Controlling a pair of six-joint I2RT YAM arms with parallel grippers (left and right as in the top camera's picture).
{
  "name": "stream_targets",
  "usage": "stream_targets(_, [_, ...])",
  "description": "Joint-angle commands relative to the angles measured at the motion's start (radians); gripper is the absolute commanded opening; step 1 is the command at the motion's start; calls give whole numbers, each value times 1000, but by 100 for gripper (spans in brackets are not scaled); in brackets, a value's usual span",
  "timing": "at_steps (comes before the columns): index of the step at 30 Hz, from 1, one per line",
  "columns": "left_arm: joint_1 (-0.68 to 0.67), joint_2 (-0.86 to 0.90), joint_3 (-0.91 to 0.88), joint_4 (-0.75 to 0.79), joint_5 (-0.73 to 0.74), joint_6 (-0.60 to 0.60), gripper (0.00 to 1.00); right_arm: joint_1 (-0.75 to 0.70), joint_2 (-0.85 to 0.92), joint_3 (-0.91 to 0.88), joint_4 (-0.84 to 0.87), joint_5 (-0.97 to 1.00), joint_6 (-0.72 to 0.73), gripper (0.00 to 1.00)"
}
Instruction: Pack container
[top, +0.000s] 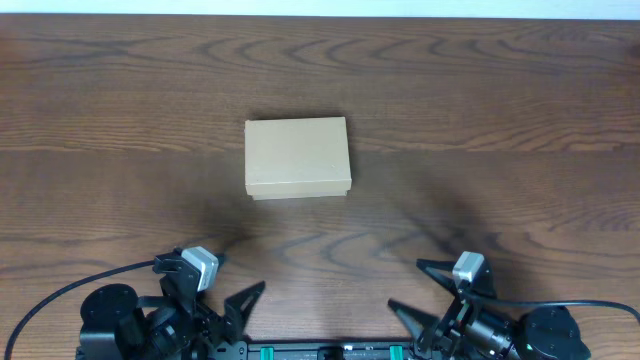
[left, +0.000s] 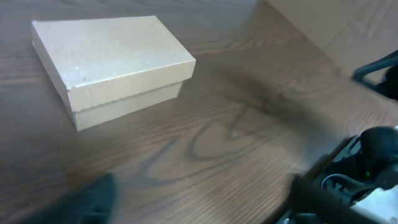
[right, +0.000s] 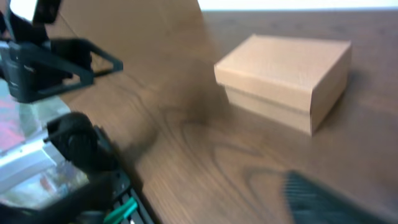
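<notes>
The container (top: 298, 158) is a small tan cardboard box with its lid closed, lying flat on the middle of the wooden table (top: 500, 120). It also shows in the left wrist view (left: 112, 59) and in the right wrist view (right: 286, 71). My left gripper (top: 222, 290) is held high at the near left edge, well short of the box; in its own view the fingers (left: 199, 205) are spread wide and empty. My right gripper (top: 418, 290) is held at the near right edge, open and empty; its own view (right: 205, 211) shows both blurred fingers.
The base rail (top: 330, 352) with green clips runs along the near edge between the arms. The right arm (left: 373, 162) shows in the left wrist view, and the left arm (right: 50, 62) shows in the right wrist view. Only the box lies on the table.
</notes>
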Motion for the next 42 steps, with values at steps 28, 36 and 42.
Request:
stream_targets(28, [20,-135,-171,258,-291,-24,95,8,-6,-3,-259,-18,92,99])
stream_targets(36, [32,-209,-441,601,-304,-40,95,8,-6,-3,-270,-18,92,99])
stream_targets(42, [32,-210,-615,845,-301,-49,95,8,-6,-3,-270,-18,92,99])
